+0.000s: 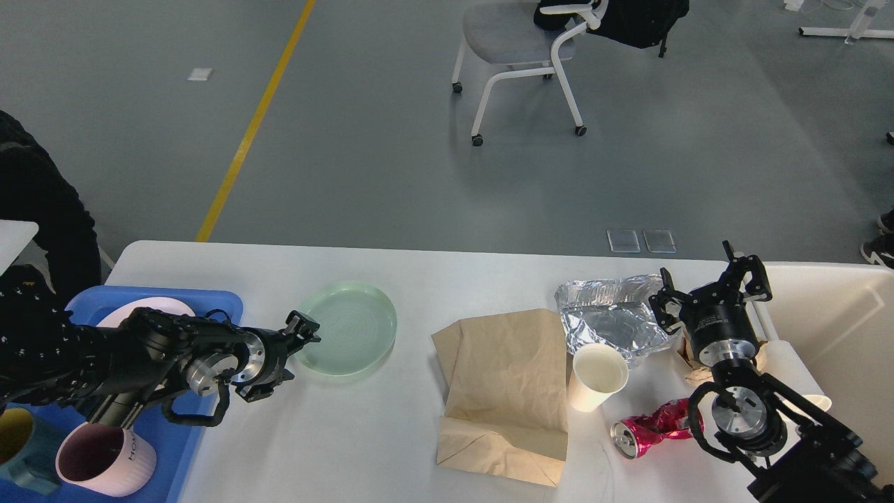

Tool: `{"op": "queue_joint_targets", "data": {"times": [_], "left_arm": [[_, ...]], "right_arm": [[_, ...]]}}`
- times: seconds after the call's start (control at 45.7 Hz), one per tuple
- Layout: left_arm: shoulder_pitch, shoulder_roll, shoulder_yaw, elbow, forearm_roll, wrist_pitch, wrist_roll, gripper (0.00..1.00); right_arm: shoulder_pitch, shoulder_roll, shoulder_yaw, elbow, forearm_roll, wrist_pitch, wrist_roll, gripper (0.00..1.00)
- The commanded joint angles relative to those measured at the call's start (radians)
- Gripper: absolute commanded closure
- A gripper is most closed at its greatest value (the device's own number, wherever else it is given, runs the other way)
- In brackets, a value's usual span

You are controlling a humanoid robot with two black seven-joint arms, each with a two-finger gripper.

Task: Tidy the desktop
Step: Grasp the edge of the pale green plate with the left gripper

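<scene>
The white desktop (419, 269) holds a pale green plate (346, 327), a brown paper bag (506, 388), crumpled foil (611, 318), a white paper cup (599, 377) and a crushed red can (653, 426). My left gripper (290, 358) is open and low over the table at the plate's left rim; its upper finger (306, 328) is against the rim. Open and pointing forward, my right gripper (707, 283) hangs over the foil's right edge with nothing between its fingers.
A blue tray (216, 300) at the left edge carries a white plate (150, 311), a pink mug (105, 457) and a teal mug (17, 436). At the right stands a cream bin (838, 328). Across the grey floor a chair (520, 42) stands.
</scene>
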Motion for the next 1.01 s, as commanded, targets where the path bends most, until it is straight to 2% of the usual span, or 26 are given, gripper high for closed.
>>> {"op": "queue_joint_targets", "data": {"times": [0.0, 0.241, 0.547, 0.722, 0.788, 0.854, 0.985], "left_arm": [[0.016, 0.001, -0.029, 0.021, 0.009, 0.000, 0.002, 0.51], [0.034, 0.001, -0.034, 0.020, 0.010, -0.005, 0.003, 0.64], [0.036, 0.001, -0.034, 0.018, 0.009, -0.011, 0.007, 0.74], [0.050, 0.001, -0.034, 0.015, 0.010, -0.014, 0.008, 0.86], [0.053, 0.001, -0.034, 0.014, 0.010, -0.014, 0.008, 0.95], [0.054, 0.002, -0.034, 0.014, 0.010, -0.023, 0.008, 1.00], [0.054, 0.002, -0.033, 0.014, 0.010, -0.029, 0.007, 1.00]], "right_arm": [[0.000, 0.000, 0.000, 0.001, 0.000, 0.000, 0.000, 0.00], [0.000, 0.000, 0.000, -0.001, 0.000, 0.000, 0.000, 0.00], [0.000, 0.000, 0.000, 0.001, 0.000, 0.000, 0.000, 0.00], [0.000, 0.000, 0.000, 0.001, 0.000, 0.000, 0.000, 0.00], [0.000, 0.000, 0.000, 0.001, 0.000, 0.000, 0.000, 0.00], [0.000, 0.000, 0.000, -0.001, 0.000, 0.000, 0.001, 0.00], [0.000, 0.000, 0.000, -0.001, 0.000, 0.000, 0.000, 0.00]]}}
